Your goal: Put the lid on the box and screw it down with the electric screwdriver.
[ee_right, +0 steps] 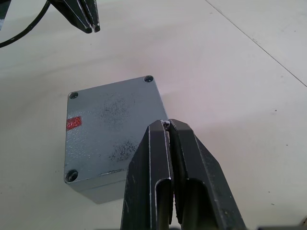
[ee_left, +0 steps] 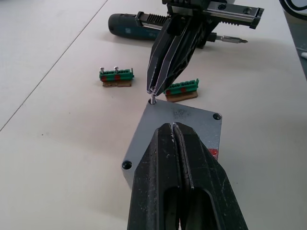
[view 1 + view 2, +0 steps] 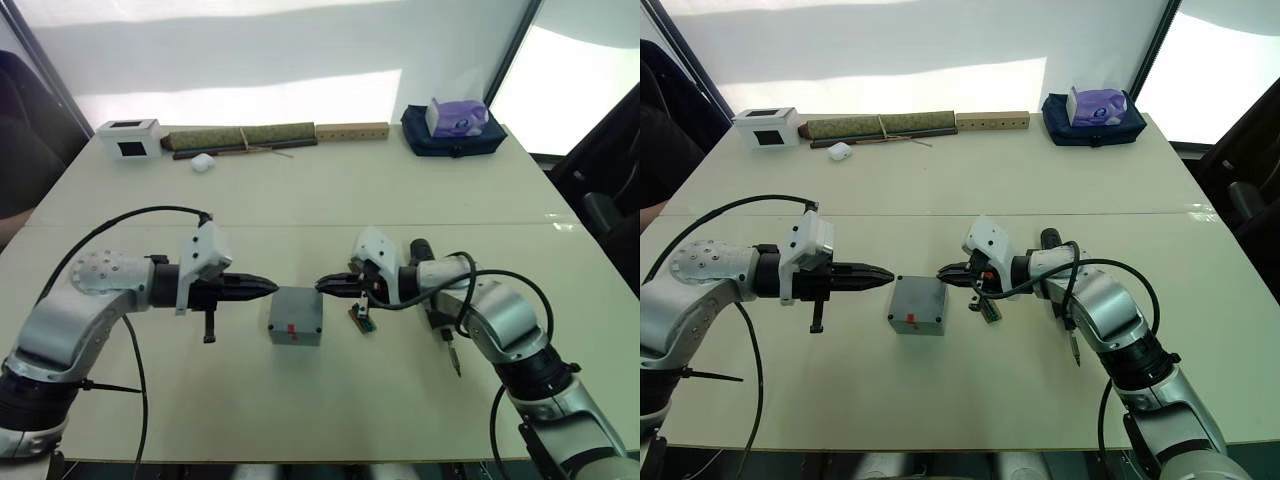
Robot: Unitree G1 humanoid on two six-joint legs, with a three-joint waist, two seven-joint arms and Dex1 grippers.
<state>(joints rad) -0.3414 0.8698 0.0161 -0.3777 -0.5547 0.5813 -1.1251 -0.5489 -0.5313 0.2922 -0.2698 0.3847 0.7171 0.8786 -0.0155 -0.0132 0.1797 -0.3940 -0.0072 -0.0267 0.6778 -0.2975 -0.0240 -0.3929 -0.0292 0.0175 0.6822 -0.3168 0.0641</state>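
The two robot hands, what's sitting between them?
The grey box, lid already on. The head views show it between the left hand and right hand.

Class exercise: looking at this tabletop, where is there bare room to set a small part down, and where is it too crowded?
Free: the broad strip between the box and the far row, from white box to blue tissue pack; also the near table edge in front of the box. Crowded: around the box, flanked by left gripper and right gripper, with green circuit pieces and electric screwdriver beside.
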